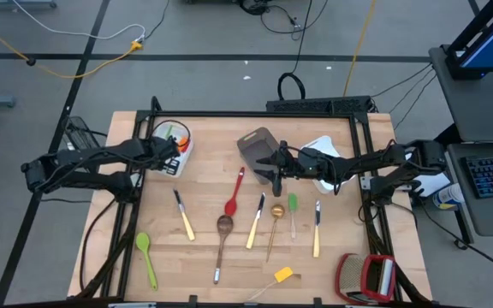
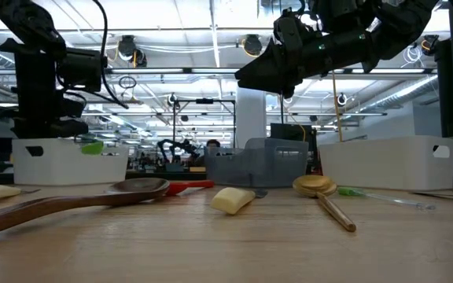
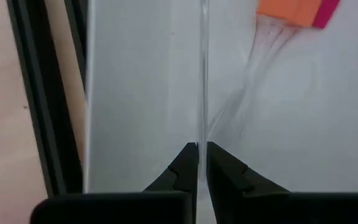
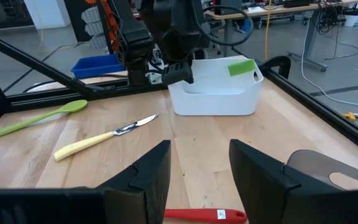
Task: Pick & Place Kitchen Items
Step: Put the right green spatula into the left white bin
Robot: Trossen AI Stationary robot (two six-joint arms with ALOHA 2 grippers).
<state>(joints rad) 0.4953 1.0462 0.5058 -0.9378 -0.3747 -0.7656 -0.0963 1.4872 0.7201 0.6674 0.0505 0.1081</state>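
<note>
High view: left gripper [image 1: 173,147] over the white bin [image 1: 181,152] at the table's far left edge. Whether pressed together or pinching something: cannot tell. In the left wrist view, an orange-and-pink flat piece [image 3: 294,9] inside that bin, with a faint clear streak trailing from it. In the right wrist view, a green tip [image 4: 241,67] above the same bin's rim.

Right gripper [image 4: 197,149] near the table's middle, beside the grey bin [image 1: 256,144], part open, nothing between the fingers [image 4: 148,171]. Directly below it, the end of the red spoon [image 1: 234,195].

Remaining utensils flat on the wooden table [image 1: 341,214], mostly in a loose row with handles toward the near edge:
- long lime-green spoon [image 1: 146,257], nearest the left;
- pale-handled knife [image 1: 183,216], steel blade;
- brown wooden spoon [image 1: 222,238], dark round bowl;
- second pale-handled knife [image 1: 255,224], just beside the gold spoon [image 1: 273,226];
- short green spoon [image 1: 293,210], clear handle;
- third knife [image 1: 317,231];
- small yellow piece [image 1: 283,275], near the front edge.

Red-and-silver object [image 1: 368,275] at the near right corner.
</note>
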